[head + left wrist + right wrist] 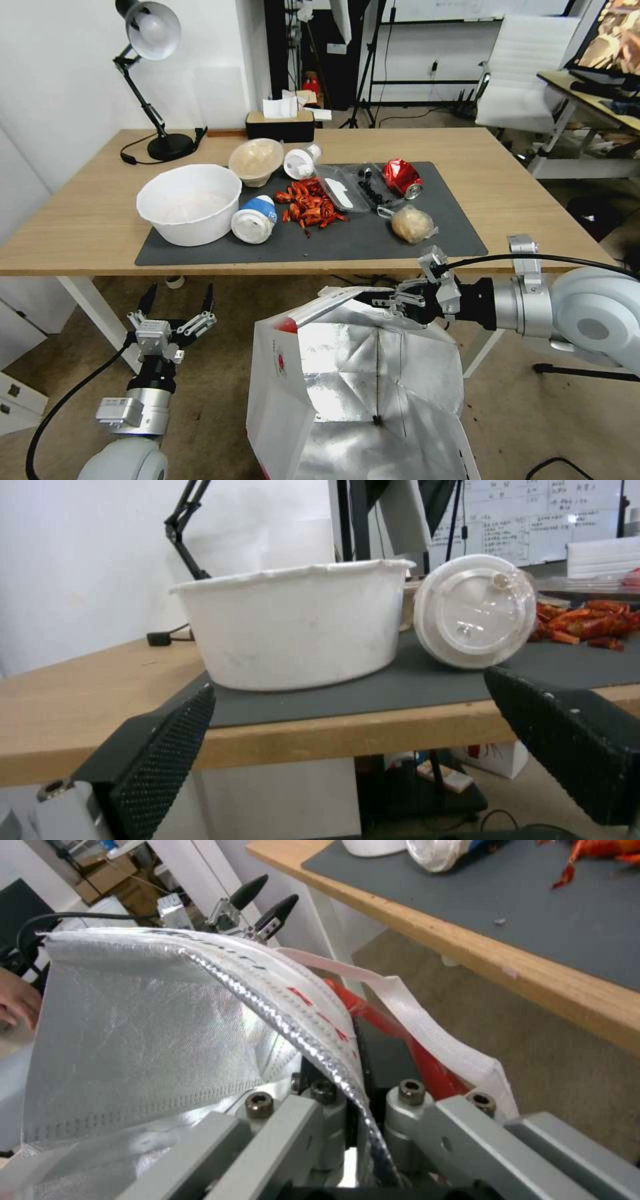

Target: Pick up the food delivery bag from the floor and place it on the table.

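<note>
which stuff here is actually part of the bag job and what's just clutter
Job: food delivery bag, its rim clamped by the right gripper; table; floor.
Clutter: white bowl, crushed red can, desk lamp. The left gripper hangs open, idle.

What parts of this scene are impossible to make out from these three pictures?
- Whether the food delivery bag rests on the floor or hangs: the head view's lower edge cuts off its base.
- The bag's contents: its foil lining shows, folds hide the bottom.
- The right claw's fingertips: in the right wrist view the bag's rim covers them.
- The whiteboard writing: too small.
</note>
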Tool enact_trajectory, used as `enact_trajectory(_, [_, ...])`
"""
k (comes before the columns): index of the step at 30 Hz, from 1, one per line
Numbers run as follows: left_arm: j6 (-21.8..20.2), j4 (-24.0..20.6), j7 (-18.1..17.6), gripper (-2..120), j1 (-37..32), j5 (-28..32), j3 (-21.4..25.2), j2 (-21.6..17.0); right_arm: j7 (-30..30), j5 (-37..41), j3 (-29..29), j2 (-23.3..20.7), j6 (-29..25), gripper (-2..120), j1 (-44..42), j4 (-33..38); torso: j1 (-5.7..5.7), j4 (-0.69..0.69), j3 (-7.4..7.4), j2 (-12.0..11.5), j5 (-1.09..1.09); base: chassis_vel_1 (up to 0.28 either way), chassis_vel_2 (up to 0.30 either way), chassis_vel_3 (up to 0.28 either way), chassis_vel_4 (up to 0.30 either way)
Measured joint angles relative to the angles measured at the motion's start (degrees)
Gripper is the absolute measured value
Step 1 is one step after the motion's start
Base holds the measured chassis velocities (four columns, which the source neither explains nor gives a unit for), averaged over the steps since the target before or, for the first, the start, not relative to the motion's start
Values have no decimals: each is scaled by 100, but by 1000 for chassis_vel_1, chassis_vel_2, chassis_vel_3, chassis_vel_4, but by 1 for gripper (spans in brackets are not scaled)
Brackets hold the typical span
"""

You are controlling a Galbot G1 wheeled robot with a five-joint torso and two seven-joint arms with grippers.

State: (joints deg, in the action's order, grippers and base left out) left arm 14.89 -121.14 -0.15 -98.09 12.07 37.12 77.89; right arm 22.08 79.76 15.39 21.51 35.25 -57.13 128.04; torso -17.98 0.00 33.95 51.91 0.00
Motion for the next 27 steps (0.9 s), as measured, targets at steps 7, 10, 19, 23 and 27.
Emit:
enact_trajectory(7, [-1, -9, -3, 100, -3, -5, 1, 6, -2, 0, 16, -2, 0, 0, -22, 13, -84, 0, 108, 192, 0, 0, 0, 0, 0])
enact_trajectory(10, [-3, -8, -4, 100, 1, -6, 1, 6, -3, 0, 16, 1, 0, 0, -22, 12, -133, 0, 179, 309, 0, 0, 0, 0, 0])
enact_trajectory(19, [-5, -5, -8, 100, 2, -6, -1, 1, -13, 0, 16, 4, -6, 0, -22, 10, -218, 0, 290, 505, 0, 0, 0, 0, 0])
enact_trajectory(23, [44, 43, -8, 100, -16, -25, 7, 13, -29, -2, 19, 14, -15, 0, -51, 7, -272, 0, 363, 634, 0, 0, 0, 0, 0])
enact_trajectory(27, [-32, -13, 132, 100, -54, -56, 21, 24, -25, -30, 26, 13, -23, 0, -86, -2, -309, 0, 395, 705, 0, 0, 0, 0, 0])
